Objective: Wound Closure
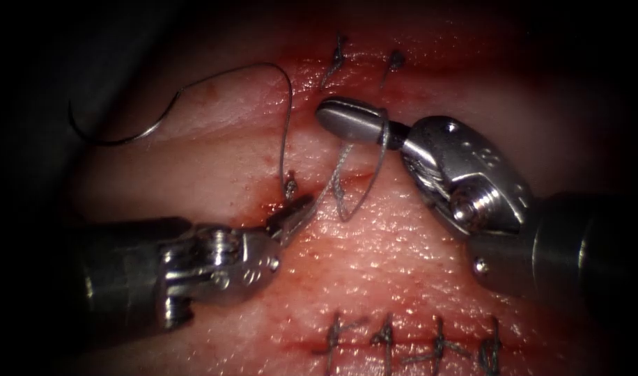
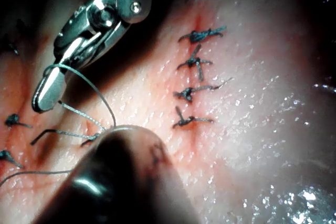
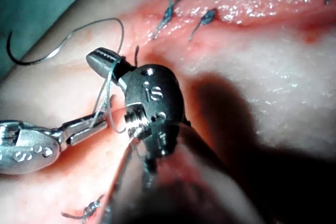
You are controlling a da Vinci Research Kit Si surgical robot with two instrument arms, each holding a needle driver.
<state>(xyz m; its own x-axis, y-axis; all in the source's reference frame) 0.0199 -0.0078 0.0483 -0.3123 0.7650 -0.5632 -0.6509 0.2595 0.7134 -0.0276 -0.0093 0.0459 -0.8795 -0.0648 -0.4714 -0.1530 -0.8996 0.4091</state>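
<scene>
The left tool [image 1: 291, 212] reaches in from the lower left, its jaws shut on the thread [image 1: 333, 182] just above the open cut [image 1: 361, 177] in the tissue [image 1: 375, 264]. The right tool [image 1: 348, 118] lies over the cut with jaws shut and empty, and a loop of thread [image 1: 384, 134] is wound around them. The curved needle [image 1: 106, 139] lies free on the tissue at far left, held by neither tool and not in the tissue. In the right wrist view, the looped right tool [image 3: 102, 59] sits above the left tool [image 3: 81, 127] on the thread.
Finished knotted stitches sit above [image 1: 338, 59] and in a row below [image 1: 437, 345], also seen in the left wrist view as stitches [image 2: 194, 64]. Red fluid [image 1: 274, 203] pools by the left tool's jaws. Thread [image 1: 285, 118] arcs from the needle down to the cut.
</scene>
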